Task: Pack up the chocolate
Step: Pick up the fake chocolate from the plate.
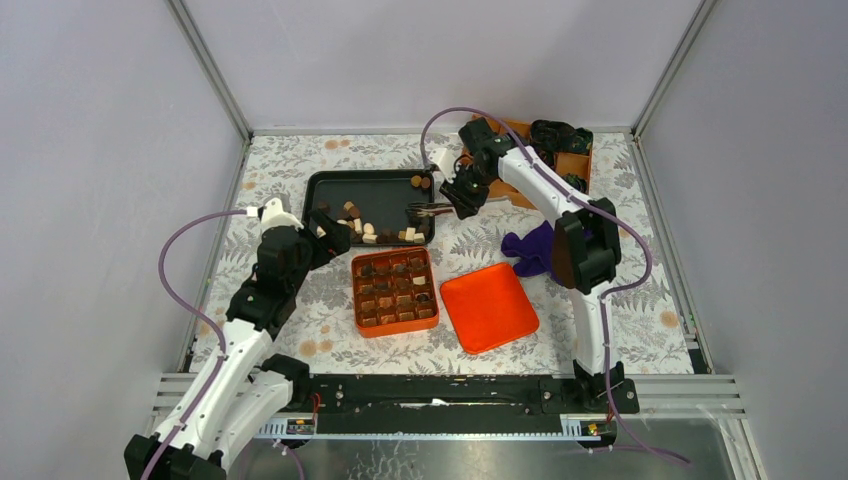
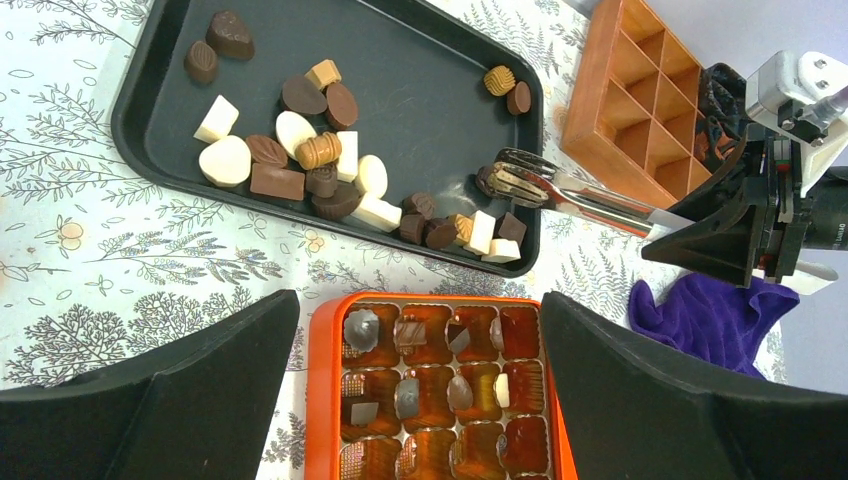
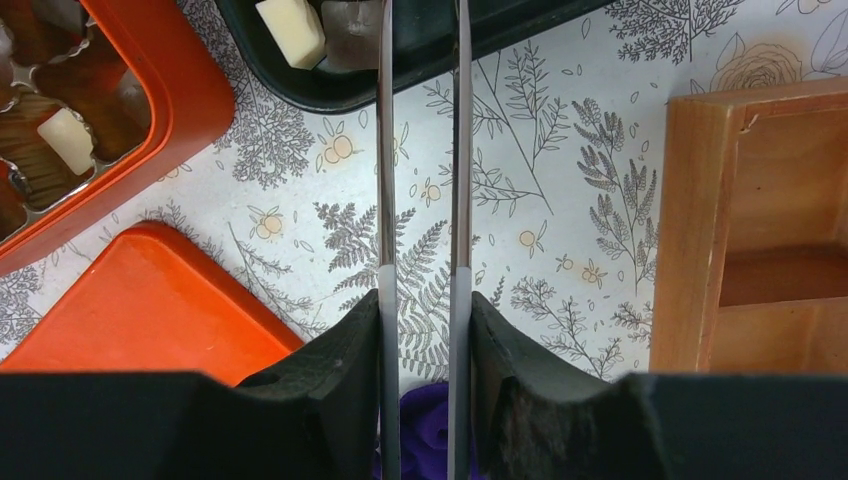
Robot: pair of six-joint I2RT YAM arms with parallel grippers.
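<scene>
Many chocolates [image 2: 277, 181] in tray [image 2: 420, 90]; right hand [image 3: 424, 325] grips tongs [image 2: 585, 198].

Glossy chocolate [image 2: 277, 181], polished metal tongs [image 2: 585, 198]

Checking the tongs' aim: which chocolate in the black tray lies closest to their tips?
The lone dark brown piece right at the tongs' tips, near the black tray's side wall. The other chocolates lie farther off, in groups.
</scene>
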